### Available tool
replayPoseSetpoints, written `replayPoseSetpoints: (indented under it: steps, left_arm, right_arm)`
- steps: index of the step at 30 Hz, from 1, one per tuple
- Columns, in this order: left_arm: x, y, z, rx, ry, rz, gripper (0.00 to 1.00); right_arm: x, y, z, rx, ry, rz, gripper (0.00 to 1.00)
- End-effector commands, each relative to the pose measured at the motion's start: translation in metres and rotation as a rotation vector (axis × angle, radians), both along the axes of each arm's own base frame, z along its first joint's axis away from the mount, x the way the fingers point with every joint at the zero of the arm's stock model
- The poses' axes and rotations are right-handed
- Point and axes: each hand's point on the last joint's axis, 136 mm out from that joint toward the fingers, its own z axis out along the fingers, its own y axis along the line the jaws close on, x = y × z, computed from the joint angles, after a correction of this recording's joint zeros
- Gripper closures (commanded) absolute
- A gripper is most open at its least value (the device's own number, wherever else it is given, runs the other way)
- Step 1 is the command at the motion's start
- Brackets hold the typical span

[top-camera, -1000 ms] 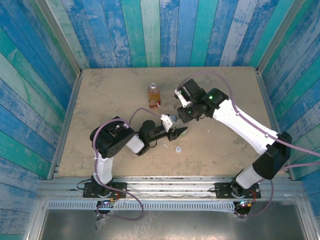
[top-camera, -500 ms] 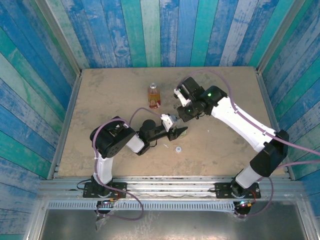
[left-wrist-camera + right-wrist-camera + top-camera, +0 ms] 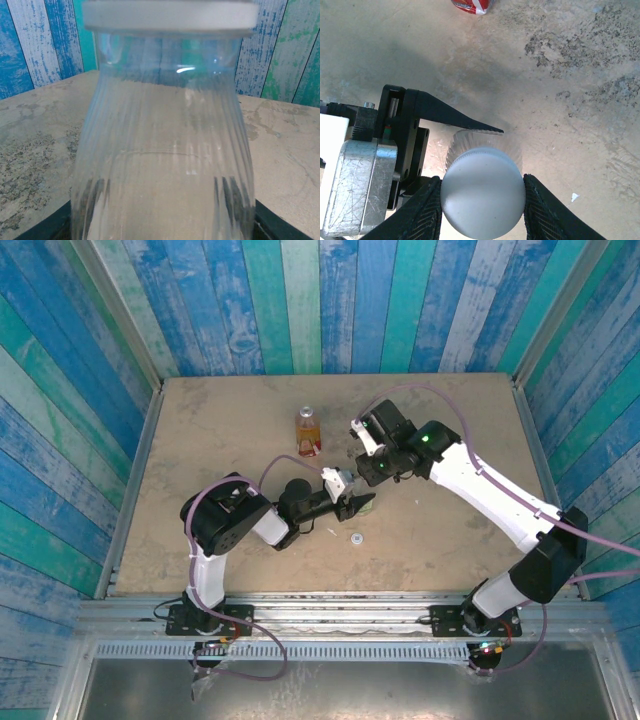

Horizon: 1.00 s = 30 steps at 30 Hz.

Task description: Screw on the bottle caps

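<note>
Clamping a pale, ribbed clear plastic bottle (image 3: 160, 150) at centre frame with the left gripper (image 3: 354, 502), closed tight around it. Pinching a round white plastic screw cap (image 3: 482, 200) atop its neck between the fingers of the right gripper (image 3: 482, 182).

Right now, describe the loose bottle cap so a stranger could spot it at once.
On the sandy table, look toward the near edge, just in front of the pale bottle gripped by the left arm. The loose cap is a tiny white disc lying alone on bare tabletop; the other cap sits atop that bottle between the right arm's fingers.
</note>
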Motion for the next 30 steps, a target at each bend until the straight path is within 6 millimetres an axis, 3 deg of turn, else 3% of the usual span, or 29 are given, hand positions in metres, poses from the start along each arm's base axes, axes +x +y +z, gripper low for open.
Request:
replayPoseSetpoints:
  steps: [1, 13, 16, 21, 30]
  left_arm:
    - [-0.011, -0.006, -0.04, 0.083, 0.099, -0.049, 0.45]
    - [-0.011, -0.007, -0.04, 0.083, 0.098, -0.052, 0.45]
    - [-0.011, -0.007, -0.04, 0.082, 0.097, -0.056, 0.45]
    - [-0.012, -0.007, -0.04, 0.083, 0.096, -0.06, 0.45]
    - [-0.012, -0.006, -0.039, 0.082, 0.095, -0.059, 0.45]
  right_arm:
    - [-0.012, -0.003, -0.014, -0.026, 0.071, 0.019, 0.57]
    - [-0.009, -0.001, 0.014, 0.014, 0.021, 0.017, 0.31]
    - [-0.007, -0.003, 0.024, 0.032, -0.003, -0.008, 0.29]
    - [0.001, -0.005, 0.03, 0.144, 0.035, -0.061, 0.37]
    - [0.005, -0.007, 0.016, 0.213, 0.11, -0.078, 0.55]
